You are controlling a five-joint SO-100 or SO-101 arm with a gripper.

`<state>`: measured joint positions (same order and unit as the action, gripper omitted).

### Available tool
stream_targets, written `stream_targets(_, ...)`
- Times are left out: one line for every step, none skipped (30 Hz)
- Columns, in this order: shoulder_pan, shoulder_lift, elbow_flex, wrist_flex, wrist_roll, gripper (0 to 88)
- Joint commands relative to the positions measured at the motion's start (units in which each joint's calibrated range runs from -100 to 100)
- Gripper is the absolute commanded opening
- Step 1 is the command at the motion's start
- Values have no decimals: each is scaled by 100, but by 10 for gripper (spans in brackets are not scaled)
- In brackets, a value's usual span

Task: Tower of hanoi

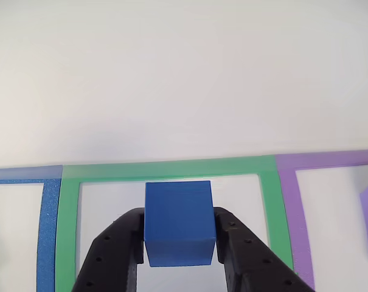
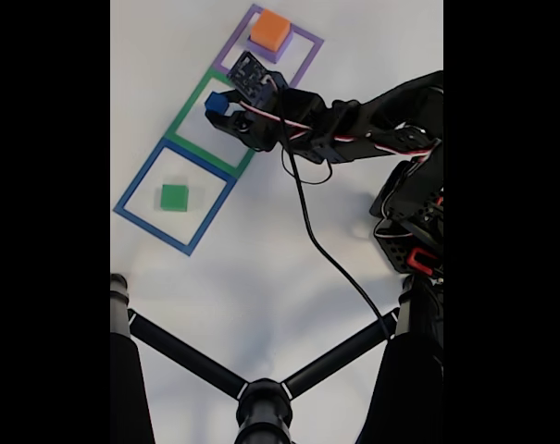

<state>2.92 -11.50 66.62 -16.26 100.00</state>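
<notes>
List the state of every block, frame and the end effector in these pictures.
Blue cube: gripped, over the green frame.
End effector: shut on the blue cube.
Green block: lying free inside the blue frame.
Orange block: stacked on the purple block, inside the purple frame.
Green frame: flat on the table, no block resting in it.
Blue frame: flat.
Purple frame: flat.

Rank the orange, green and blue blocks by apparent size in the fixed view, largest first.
1. orange block
2. green block
3. blue cube, held raised in the claw, so nearer the camera.
</notes>
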Motion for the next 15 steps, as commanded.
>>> stream_targets(86,-1494,-733,2343,0,25)
stream_targets(78,-1726,-997,2942,0,26)
stream_targets(63,-1919,-1288,3524,0,28)
stream_targets(48,-2079,-1687,4269,0,28)
stream_targets(33,-2207,-2078,4941,0,27)
stream_targets(10,-2303,-2505,5596,0,26)
stream_targets(-28,-2367,-2887,6123,0,26)
stream_targets(-67,-2415,-3287,6608,0,26)
stream_targets(-120,-2423,-3659,7021,0,26)
stream_targets(-166,-2423,-4041,7418,0,26)
stream_targets(-227,-2423,-4486,7871,0,26)
stream_targets(-280,-2415,-4859,8267,0,26)
stream_targets(-349,-2415,-5277,8696,-147,26)
stream_targets(-410,-2423,-5604,9020,-257,26)
stream_targets(-486,-2431,-5958,9376,-368,25)
